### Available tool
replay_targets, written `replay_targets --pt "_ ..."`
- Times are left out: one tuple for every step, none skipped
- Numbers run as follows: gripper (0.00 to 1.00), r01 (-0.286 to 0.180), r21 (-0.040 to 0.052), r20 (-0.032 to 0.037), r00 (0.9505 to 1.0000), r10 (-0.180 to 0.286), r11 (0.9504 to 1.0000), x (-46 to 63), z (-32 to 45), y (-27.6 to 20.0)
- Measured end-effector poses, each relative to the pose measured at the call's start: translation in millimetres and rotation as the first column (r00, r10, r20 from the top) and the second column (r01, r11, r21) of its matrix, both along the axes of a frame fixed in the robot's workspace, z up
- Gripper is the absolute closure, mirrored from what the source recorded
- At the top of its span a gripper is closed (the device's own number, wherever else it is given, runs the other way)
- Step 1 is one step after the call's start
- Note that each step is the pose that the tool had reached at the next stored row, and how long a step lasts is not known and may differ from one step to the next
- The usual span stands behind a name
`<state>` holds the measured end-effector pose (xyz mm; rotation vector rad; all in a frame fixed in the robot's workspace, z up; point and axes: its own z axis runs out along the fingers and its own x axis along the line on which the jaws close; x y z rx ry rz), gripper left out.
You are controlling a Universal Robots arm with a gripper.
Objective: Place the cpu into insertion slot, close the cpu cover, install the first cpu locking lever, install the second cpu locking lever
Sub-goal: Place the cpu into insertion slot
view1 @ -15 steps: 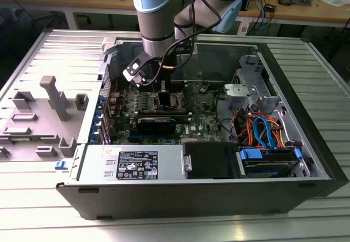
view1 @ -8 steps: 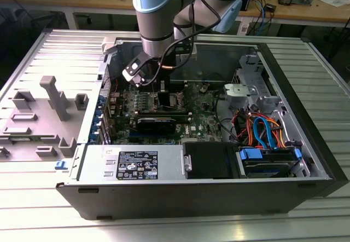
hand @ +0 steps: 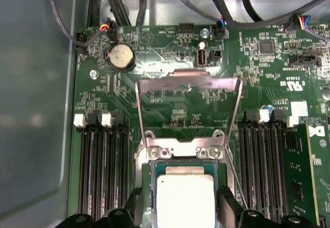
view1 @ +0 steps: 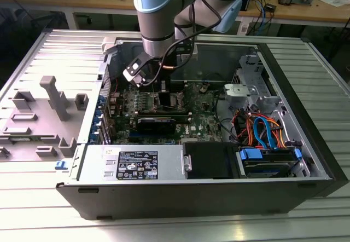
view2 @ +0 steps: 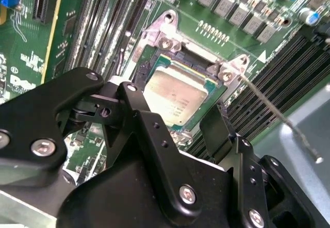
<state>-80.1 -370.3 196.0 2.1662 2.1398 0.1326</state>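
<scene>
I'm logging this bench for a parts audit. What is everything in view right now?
computer case: one, black, lying open on the slatted metal table
circuit board: one, green, inside the case
cpu: one, dull silver, lying in the insertion slot
cpu cover: one, silver, raised open off the slot
memory slots: two banks, black, flanking the slot
power supply: one, silver, in the case
cables: one bundle, orange and blue, at the exterior view's right
fixture: one, grey, on the table at the exterior view's left
arm: one, silver and light blue, above the board
end effector: one, black, open, straddling the cpu
</scene>
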Motion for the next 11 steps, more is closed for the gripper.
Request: replay_targets --pt "0.31 0.000 -0.0003 0.0001 1.0000 0.000 1.0000 0.3 0.0 0.0" --pt "0.31 0.000 -0.0006 -0.0001 1.0000 0.000 1.0000 0.4 0.0 0.0" --pt "0.31 0.001 -0.0008 -0.0001 1.0000 -0.001 1.0000 0.5 0.0 0.0" --pt "0.31 0.001 -0.0007 0.0000 1.0000 -0.001 1.0000 0.7 0.0 0.0" --pt "0.31 0.001 -0.0008 0.0000 1.0000 -0.001 1.0000 0.8 0.0 0.0" --pt "0.31 0.001 -0.0007 -0.0001 1.0000 -0.001 1.0000 1.0 0.0 0.0" --pt "0.31 0.001 -0.0007 0.0000 1.0000 -0.001 1.0000 1.2 0.0 0.0" --pt "0.31 0.001 -0.0008 0.0000 1.0000 -0.001 1.0000 1.3 0.0 0.0" --pt "0.31 0.002 -0.0007 0.0000 1.0000 -0.002 1.0000 1.5 0.0 0.0" --pt "0.31 0.002 -0.0010 -0.0002 1.0000 -0.002 1.0000 1.6 0.2 0.1" --pt "0.31 0.002 -0.0011 -0.0003 1.0000 -0.002 1.0000 1.7 0.6 0.1"
